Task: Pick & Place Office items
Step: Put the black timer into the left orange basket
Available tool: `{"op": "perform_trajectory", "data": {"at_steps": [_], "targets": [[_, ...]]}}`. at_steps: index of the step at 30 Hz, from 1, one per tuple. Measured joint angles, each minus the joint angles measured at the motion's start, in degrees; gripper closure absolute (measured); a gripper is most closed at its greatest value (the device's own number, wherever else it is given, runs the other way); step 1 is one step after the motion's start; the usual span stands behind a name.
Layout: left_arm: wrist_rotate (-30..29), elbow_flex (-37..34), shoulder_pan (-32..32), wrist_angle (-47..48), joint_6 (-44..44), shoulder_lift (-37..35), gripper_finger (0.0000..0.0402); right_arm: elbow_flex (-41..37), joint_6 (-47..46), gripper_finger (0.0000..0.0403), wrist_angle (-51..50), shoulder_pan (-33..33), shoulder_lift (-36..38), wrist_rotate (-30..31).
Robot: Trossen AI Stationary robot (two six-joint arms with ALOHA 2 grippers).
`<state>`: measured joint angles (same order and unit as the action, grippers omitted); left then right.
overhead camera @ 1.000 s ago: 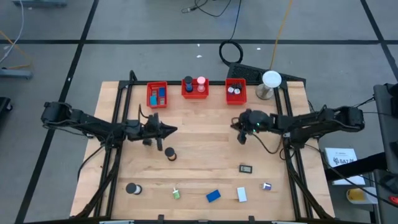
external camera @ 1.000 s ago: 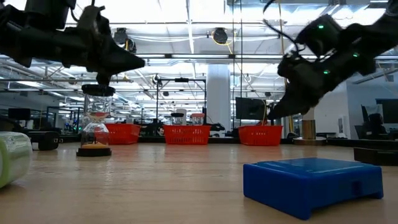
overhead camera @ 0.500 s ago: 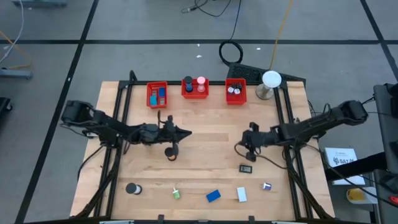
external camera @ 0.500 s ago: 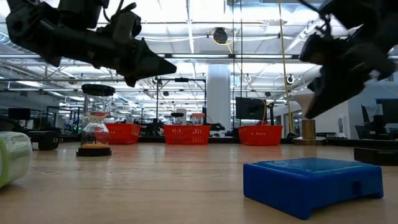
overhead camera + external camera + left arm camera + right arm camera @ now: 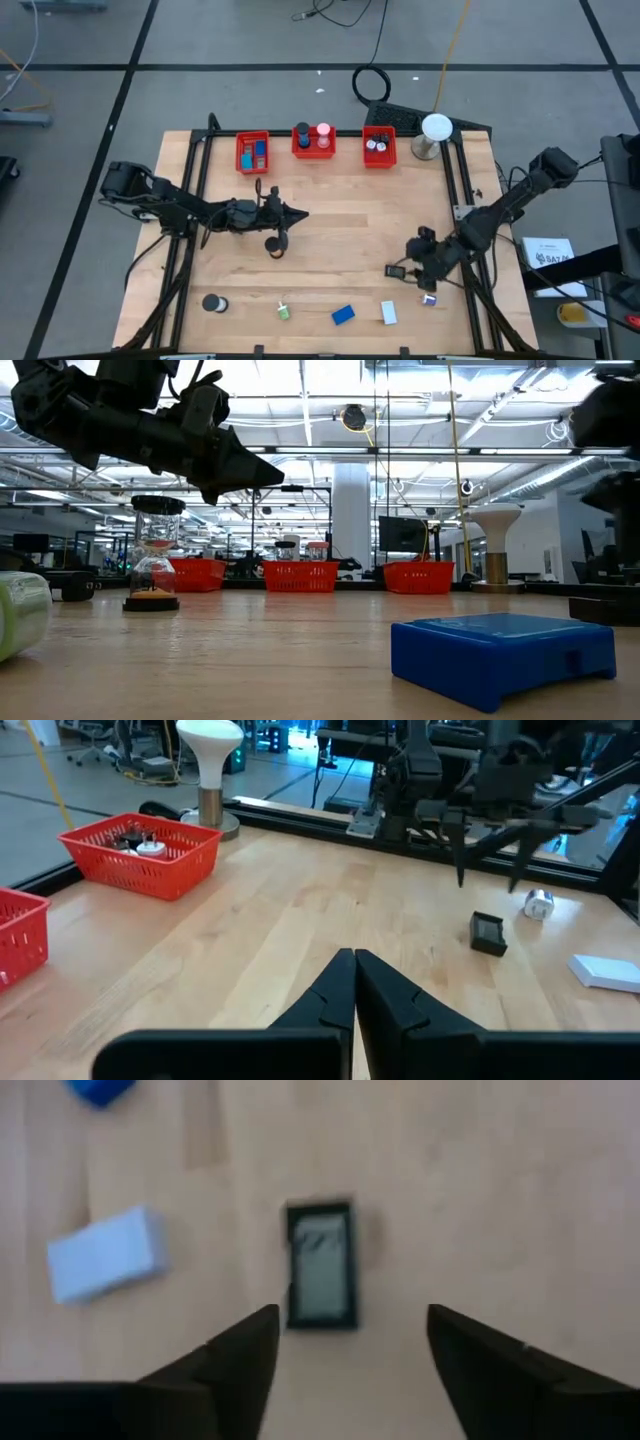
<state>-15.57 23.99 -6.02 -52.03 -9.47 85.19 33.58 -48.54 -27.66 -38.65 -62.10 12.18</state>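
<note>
My right gripper (image 5: 403, 268) hangs open, pointing down, just above a small black device with a grey screen (image 5: 320, 1265) that lies flat on the table; the left wrist view shows its fingers (image 5: 490, 870) clear of the device (image 5: 487, 933). My left gripper (image 5: 293, 213) is shut with nothing between its fingers (image 5: 352, 982), level above the table's middle, beside an upright hourglass (image 5: 273, 246). Along the near edge lie a black roll (image 5: 213, 303), a green bit (image 5: 284, 312), a blue block (image 5: 343, 315), a white block (image 5: 389, 314) and a small blue-and-silver piece (image 5: 429, 298).
Three red bins (image 5: 253, 152) (image 5: 313, 142) (image 5: 379, 147) stand in a row at the far edge, each with small items inside. A white dome lamp (image 5: 436, 130) stands at the far right corner. Bare wood (image 5: 345, 225) lies between the two grippers.
My right gripper has swung from the far middle toward the table's near right, tipped its fingers downward over the black device, and opened. My left gripper first slid toward the table's middle, past the hourglass, then kept still, shut throughout.
</note>
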Motion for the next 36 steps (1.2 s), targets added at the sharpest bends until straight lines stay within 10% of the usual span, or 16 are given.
{"op": "perform_trajectory", "data": {"at_steps": [21,29,36], "targets": [[0.0,0.0,-0.01,-0.05,-0.28,0.0,0.0384,-0.07,-5.4,0.0151,10.27,-8.73,-16.67,8.82],[-0.86,0.0,0.6,0.01,-1.12,0.0,0.0392,0.0,-7.76,0.0257,9.8,-7.52,-18.25,9.32],[-0.86,0.0,3.83,8.0,-3.28,-4.04,0.0399,-0.11,-2.2,0.0259,9.75,-0.75,-14.51,8.75]]}}
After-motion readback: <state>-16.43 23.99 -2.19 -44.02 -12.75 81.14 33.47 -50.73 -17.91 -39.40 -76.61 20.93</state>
